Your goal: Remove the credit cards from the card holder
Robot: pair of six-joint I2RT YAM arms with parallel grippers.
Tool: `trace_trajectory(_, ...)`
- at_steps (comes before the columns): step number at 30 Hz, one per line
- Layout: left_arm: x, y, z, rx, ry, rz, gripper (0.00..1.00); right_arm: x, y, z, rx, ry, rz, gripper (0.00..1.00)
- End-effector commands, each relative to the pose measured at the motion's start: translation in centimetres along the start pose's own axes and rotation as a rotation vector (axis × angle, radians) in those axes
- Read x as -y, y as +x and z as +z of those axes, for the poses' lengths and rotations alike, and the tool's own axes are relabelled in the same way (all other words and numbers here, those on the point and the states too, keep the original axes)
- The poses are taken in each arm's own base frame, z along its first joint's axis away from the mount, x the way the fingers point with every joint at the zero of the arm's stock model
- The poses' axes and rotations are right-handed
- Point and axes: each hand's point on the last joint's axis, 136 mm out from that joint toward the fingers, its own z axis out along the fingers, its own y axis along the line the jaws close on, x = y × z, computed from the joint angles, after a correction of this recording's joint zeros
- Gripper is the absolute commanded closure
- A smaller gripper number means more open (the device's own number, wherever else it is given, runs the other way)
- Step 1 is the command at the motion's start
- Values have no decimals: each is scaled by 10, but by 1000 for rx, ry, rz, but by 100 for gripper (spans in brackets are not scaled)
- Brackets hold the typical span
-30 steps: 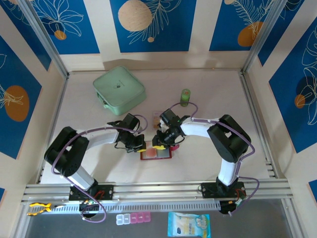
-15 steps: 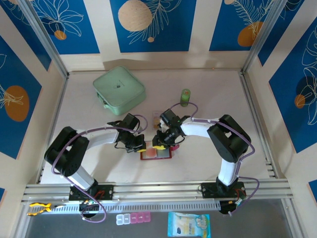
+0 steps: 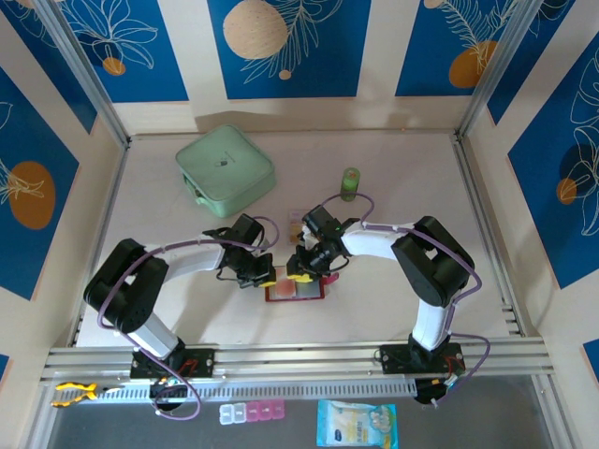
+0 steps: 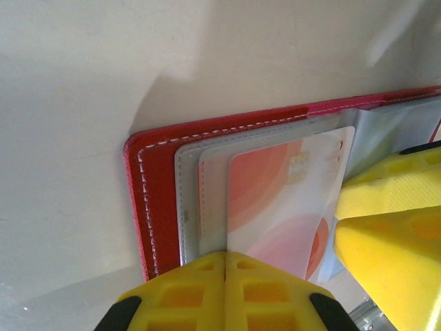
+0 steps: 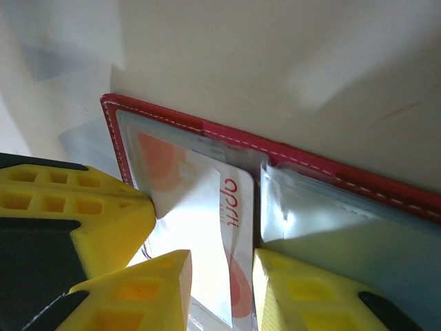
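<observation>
Your left gripper (image 4: 224,261) has its fingers pressed almost together, most likely with something thin between them, tips set on the clear sleeves of the open red wallet (image 4: 148,200). A pale card (image 4: 275,200) with pink and orange curves sits in the top sleeve, just beside those tips.

Your right gripper (image 5: 222,258) has its fingers a little apart, and the card (image 5: 207,234) lies in the gap between them. You cannot tell whether they pinch it.

From above, the wallet (image 3: 295,290) lies flat on the table (image 3: 393,187) between the two arms, near the front. Both grippers are down at its far edge, left gripper (image 3: 260,273) at the left corner, right gripper (image 3: 304,269) nearer the middle. A green case (image 3: 225,166) lies well behind on the left, and a small green bottle (image 3: 350,183) stands behind the right gripper.
</observation>
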Motion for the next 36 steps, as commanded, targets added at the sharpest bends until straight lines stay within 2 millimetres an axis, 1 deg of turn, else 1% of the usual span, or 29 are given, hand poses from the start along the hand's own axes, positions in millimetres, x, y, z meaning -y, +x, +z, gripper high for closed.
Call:
trace_trajectory(1,-16,10,6,-41,-63,-16,100,-5,8,-1,-26,-47,9,71)
trace_trajectory(11,-17,10,7,-44,-63,-17,100,-12,6,-9,0,-146,25,76)
trace_trajectory(23,-17,10,6,-43,-64,-16,100,-14,4,-11,12,-194,34,85)
trace_trajectory(29,-18,11,6,-45,-69,-16,100,-5,5,-12,31,-161,49,87)
trace_trajectory(36,-21,13,6,-55,-80,-20,100,6,6,-20,48,-142,65,89)
